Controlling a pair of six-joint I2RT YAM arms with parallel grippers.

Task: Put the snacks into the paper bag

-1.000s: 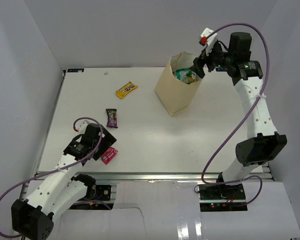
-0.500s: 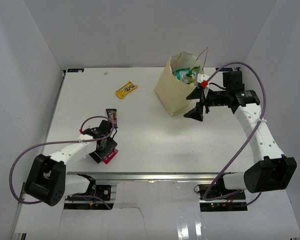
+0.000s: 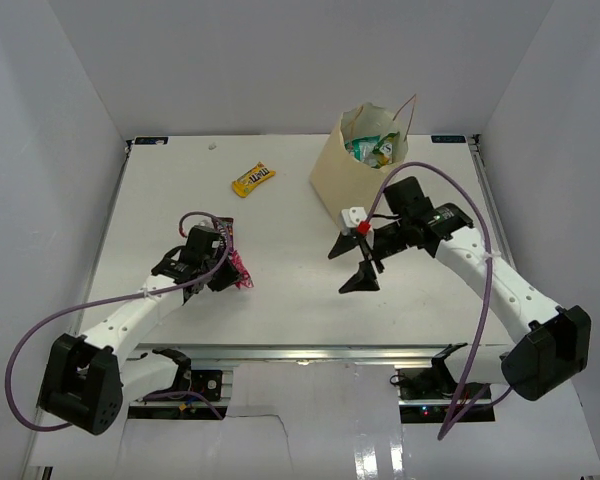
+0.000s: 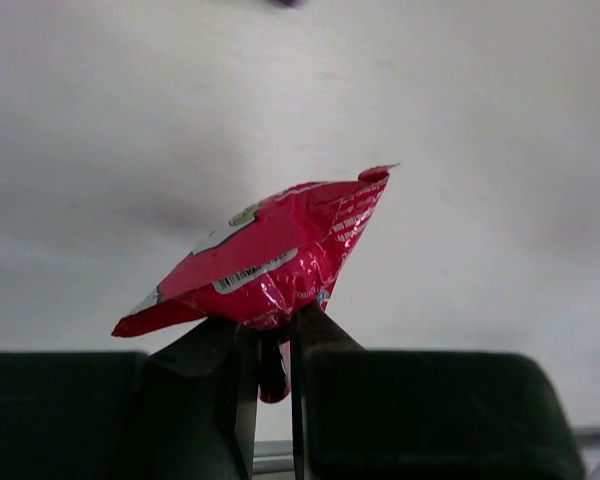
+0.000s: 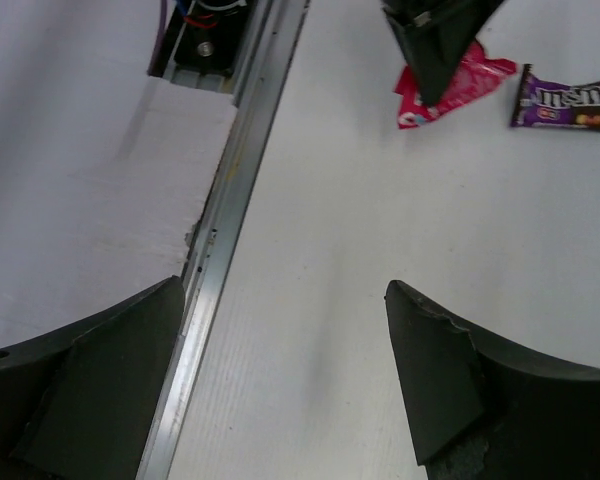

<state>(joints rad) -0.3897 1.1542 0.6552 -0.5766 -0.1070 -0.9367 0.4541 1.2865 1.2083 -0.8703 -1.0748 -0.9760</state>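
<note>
My left gripper (image 4: 272, 322) is shut on the lower edge of a red snack packet (image 4: 270, 255) and holds it tilted just above the table; from the top view the packet (image 3: 240, 271) pokes out to the right of that gripper (image 3: 226, 270). A purple snack packet (image 5: 570, 105) lies flat beside it. Towards the back left lies a yellow snack packet (image 3: 253, 179). The cream paper bag (image 3: 355, 190) stands upright at the back, with green and teal packets (image 3: 372, 150) inside. My right gripper (image 3: 348, 268) hovers open in front of the bag, nothing between its fingers (image 5: 435, 370).
A metal rail (image 5: 235, 200) runs along the table's near edge, below my right gripper. White walls close in the table on three sides. A purple cable (image 3: 480, 300) loops along the right arm.
My left gripper has shut on the red packet and carried it a little up and to the right. The right arm has swung from above the bag down to the table's middle.
</note>
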